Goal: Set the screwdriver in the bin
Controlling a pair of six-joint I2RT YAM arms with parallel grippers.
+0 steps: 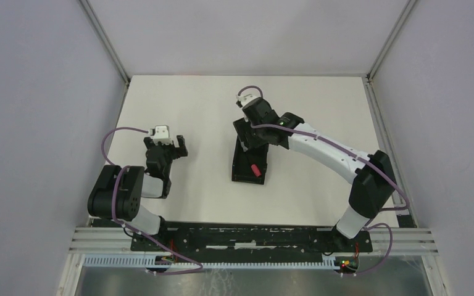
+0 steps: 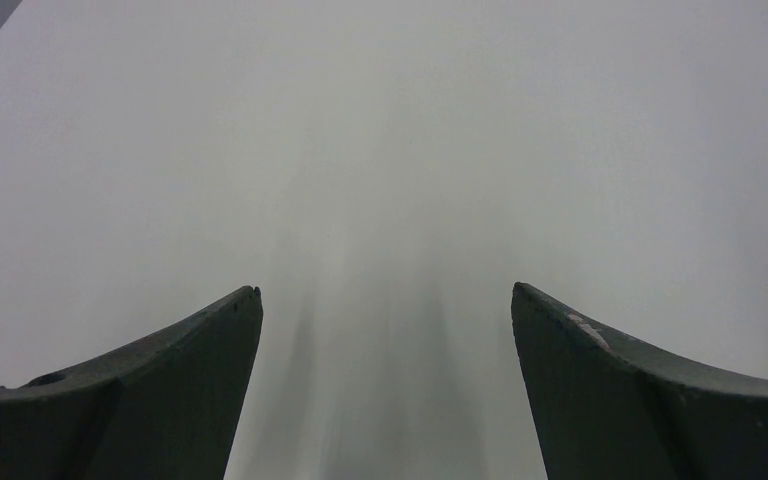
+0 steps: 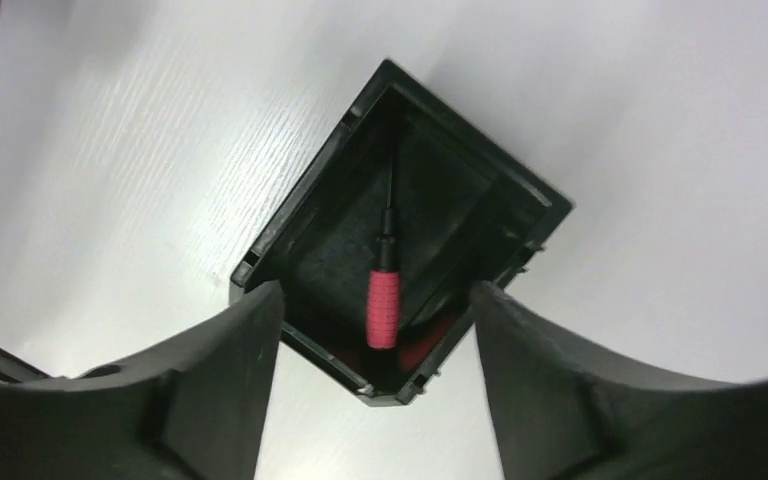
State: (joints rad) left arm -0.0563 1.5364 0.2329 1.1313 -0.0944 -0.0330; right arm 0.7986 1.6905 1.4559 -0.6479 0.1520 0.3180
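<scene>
Two arms reach over a white table [image 1: 179, 105], one at the left of the overhead view and one arching in from the right. The right pincer [image 1: 247, 138] hangs over the upper end of the black bin [image 1: 247, 180], which sits near the middle of the frame. In the right wrist view this pincer [image 3: 375, 292] stands wide, its two dark fingers [image 3: 210, 390] at the lower corners, gripping nothing. Between them, lower down, the bin [image 3: 290, 215] shows corner-on. The screwdriver [image 3: 383, 305] lies inside it on the floor, red handle toward the bottom of the frame and thin black shaft pointing up toward the far corner. From above, the screwdriver [image 1: 254, 168] shows as a red spot in the bin's lower half. The left pincer [image 1: 166, 148] is well apart from the bin, at centre left. In its own view the left pincer [image 2: 385, 290] is spread wide over bare table.
</scene>
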